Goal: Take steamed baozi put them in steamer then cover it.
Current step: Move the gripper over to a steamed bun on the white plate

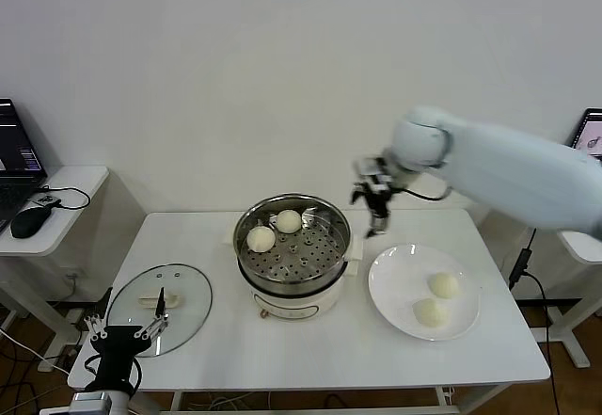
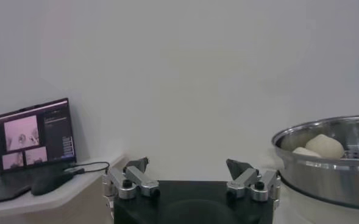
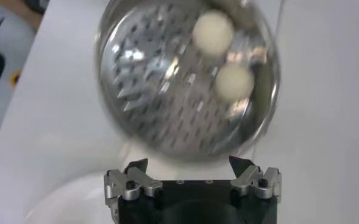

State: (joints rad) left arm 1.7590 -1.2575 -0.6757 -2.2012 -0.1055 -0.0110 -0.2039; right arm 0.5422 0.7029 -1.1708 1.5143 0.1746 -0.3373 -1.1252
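Observation:
The steel steamer [image 1: 324,255] sits on its cream pot base mid-table and holds two baozi, one [image 1: 261,239] at its left side and one [image 1: 289,220] at its back. Two more baozi [image 1: 443,285] [image 1: 431,312] lie on the white plate [image 1: 390,283] to its right. The glass cover [image 1: 183,316] lies flat on the table's left. My right gripper [image 1: 372,210] is open and empty, in the air between steamer and plate; its wrist view shows the steamer [image 3: 155,103] with both buns [image 3: 213,31] [image 3: 234,82]. My left gripper [image 1: 127,330] is open and empty, raised at the cover's near edge.
A side desk at far left carries a laptop [image 2: 33,137] and a mouse [image 1: 30,219]. Another desk with a screen [image 1: 588,133] stands at far right. The wall runs close behind the table.

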